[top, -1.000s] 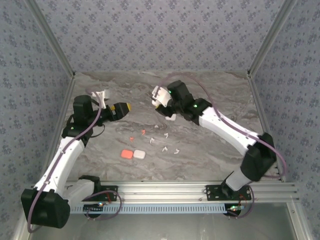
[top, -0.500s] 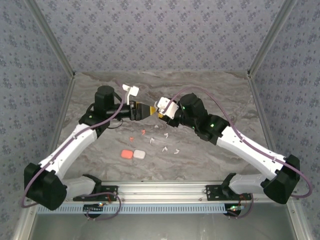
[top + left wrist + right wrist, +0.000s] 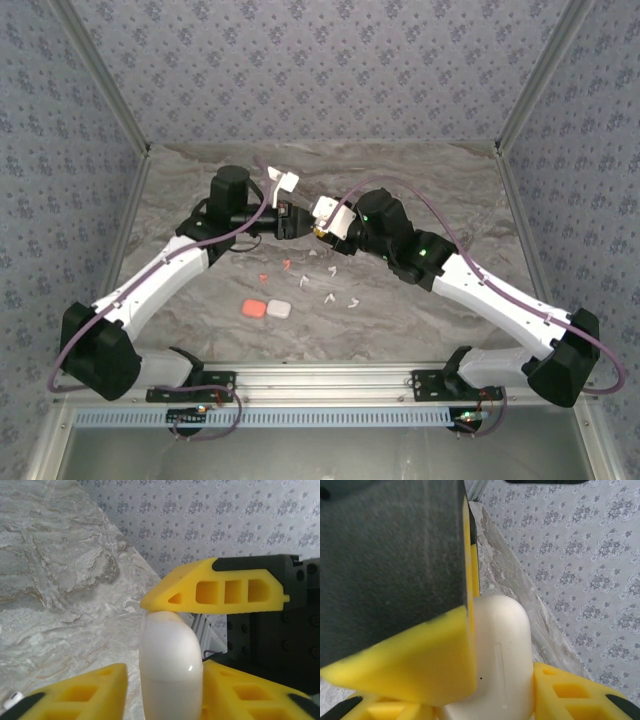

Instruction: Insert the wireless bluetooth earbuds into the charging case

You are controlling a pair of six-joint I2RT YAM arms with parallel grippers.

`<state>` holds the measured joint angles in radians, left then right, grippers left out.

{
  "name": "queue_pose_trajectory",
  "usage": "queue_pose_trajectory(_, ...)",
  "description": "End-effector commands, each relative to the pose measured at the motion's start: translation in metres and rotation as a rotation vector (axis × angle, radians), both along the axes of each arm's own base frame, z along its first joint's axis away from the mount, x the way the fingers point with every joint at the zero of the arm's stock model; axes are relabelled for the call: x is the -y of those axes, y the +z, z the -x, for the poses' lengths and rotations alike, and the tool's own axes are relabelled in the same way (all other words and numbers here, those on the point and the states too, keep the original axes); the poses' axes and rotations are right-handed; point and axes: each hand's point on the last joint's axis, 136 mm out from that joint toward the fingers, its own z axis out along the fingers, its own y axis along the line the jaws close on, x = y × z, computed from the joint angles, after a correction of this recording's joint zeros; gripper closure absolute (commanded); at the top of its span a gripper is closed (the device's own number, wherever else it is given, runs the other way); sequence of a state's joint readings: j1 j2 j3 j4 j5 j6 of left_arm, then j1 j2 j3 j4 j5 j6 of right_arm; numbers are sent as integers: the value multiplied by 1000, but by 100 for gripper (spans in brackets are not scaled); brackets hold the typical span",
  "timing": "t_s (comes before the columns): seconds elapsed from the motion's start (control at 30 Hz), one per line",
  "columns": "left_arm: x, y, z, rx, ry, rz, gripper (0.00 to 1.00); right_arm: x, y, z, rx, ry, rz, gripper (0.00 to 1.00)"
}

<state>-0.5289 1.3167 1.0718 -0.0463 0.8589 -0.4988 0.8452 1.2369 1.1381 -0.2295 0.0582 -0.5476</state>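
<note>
A white charging case [image 3: 170, 665] hangs above the middle of the table, gripped from both sides. My left gripper [image 3: 296, 223] is shut on it, and in the left wrist view [image 3: 165, 667] its yellow fingers flank the case. My right gripper [image 3: 319, 229] is shut on the same case [image 3: 507, 645], and one of its fingers [image 3: 220, 592] lies across the case's top. Several white earbuds [image 3: 329, 297] lie loose on the marble below the grippers. Two coral-red earbuds [image 3: 263, 277] lie left of them.
A coral case [image 3: 253, 308] and a second white case [image 3: 280, 309] sit side by side toward the near edge. Patterned walls close the table [image 3: 440, 180] at the back and both sides. The metal rail [image 3: 330, 378] with the arm bases runs along the front.
The left arm swung right from the table's left side to meet the right gripper, and its jaws closed round the case. The right arm came forward with the case, then held still.
</note>
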Motion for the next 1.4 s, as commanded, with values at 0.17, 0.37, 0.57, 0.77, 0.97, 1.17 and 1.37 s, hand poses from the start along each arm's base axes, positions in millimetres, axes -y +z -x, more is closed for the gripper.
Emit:
queue_pose_trajectory(0.17, 3, 21, -3, 77, -2, 28, 78, 9, 10, 4, -52, -7, -32, 42)
queue_pose_trajectory(0.37, 1, 19, -12, 154, 54, 43, 86, 27, 19, 22, -185, 45, -151, 17)
queue_pose_trajectory(0.57, 5, 17, -8, 356, 64, 48, 95, 55, 42, 22, -337, 88, -449, 9)
queue_pose_trajectory(0.77, 16, 22, 7, 478, 23, 72, 100, 55, 37, 18, -422, 98, -557, 16)
queue_pose_trajectory(0.97, 23, 27, 18, 522, -23, 83, 100, 52, 27, 5, -453, 61, -566, 25)
queue_pose_trajectory(1.17, 25, 27, 24, 534, -49, 88, 100, 52, 20, -6, -456, 27, -563, 33)
queue_pose_trajectory(1.37, 26, 29, 29, 550, -68, 93, 100, 54, 20, -14, -444, -6, -554, 36)
